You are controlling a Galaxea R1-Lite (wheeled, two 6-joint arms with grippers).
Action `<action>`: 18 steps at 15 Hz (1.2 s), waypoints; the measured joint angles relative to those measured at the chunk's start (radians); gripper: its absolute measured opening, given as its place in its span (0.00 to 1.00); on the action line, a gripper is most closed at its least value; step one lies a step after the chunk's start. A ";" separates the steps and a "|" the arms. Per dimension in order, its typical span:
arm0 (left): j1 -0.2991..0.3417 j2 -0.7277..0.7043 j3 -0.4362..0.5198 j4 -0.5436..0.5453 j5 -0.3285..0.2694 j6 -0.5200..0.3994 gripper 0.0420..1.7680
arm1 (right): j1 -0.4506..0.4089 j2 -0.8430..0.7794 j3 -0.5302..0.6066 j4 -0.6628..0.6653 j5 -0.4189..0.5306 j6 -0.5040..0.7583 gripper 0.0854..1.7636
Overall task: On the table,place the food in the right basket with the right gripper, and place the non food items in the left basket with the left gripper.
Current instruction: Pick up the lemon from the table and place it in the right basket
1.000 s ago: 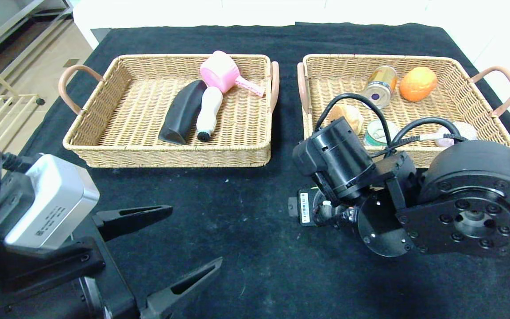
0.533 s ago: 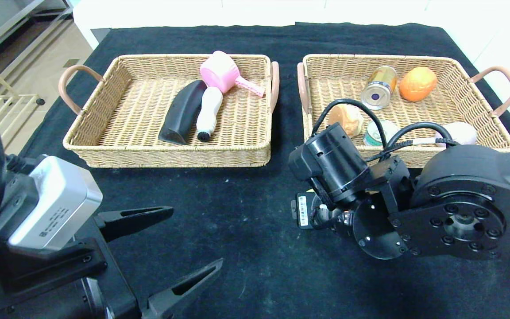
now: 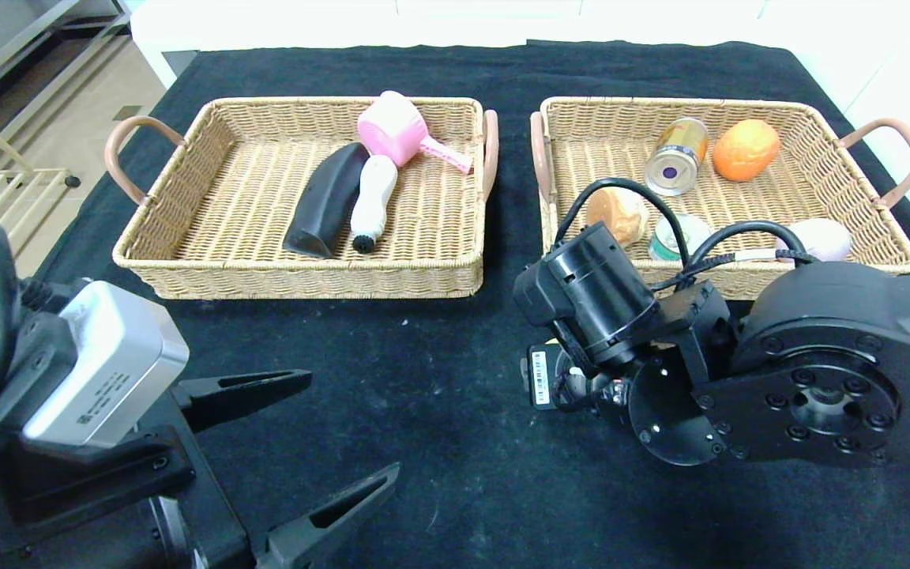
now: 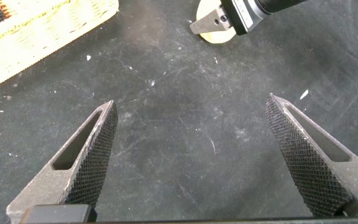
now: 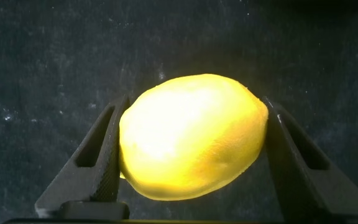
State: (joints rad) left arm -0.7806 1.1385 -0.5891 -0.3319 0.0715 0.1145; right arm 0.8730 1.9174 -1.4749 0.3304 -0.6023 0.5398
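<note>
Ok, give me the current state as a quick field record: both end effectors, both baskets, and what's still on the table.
right end effector: low over the black table in front of the right basket, fingers either side of a lemon
left end effector: open, empty, parked near the front left of the table
left basket: black case, white brush, pink hair dryer
right basket: gold can, orange, bread roll, green tin, pale pink item
left to sort: only the lemon
</note>
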 joint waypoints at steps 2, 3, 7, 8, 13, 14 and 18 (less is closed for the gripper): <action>0.000 0.000 0.001 0.000 -0.015 0.000 0.97 | 0.000 0.000 0.000 0.001 0.000 0.000 0.77; 0.000 -0.002 0.001 0.000 -0.020 0.000 0.97 | 0.001 -0.001 0.001 0.002 0.000 0.000 0.76; 0.001 -0.007 0.001 -0.005 -0.022 -0.001 0.97 | 0.004 -0.027 -0.007 0.013 0.001 -0.003 0.76; 0.001 -0.007 0.001 -0.005 -0.022 -0.001 0.97 | 0.004 -0.038 -0.008 0.013 -0.001 -0.006 0.76; 0.001 -0.004 0.005 -0.005 -0.020 0.000 0.97 | -0.006 -0.110 -0.010 0.016 -0.006 -0.093 0.76; 0.002 -0.004 0.006 -0.005 -0.020 0.000 0.97 | -0.013 -0.127 -0.012 0.016 -0.007 -0.121 0.76; 0.001 -0.004 0.007 -0.005 -0.018 0.000 0.97 | -0.054 -0.180 -0.013 0.011 -0.008 -0.227 0.76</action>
State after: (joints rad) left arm -0.7794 1.1349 -0.5826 -0.3366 0.0532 0.1140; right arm 0.8187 1.7372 -1.4879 0.3419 -0.6100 0.3126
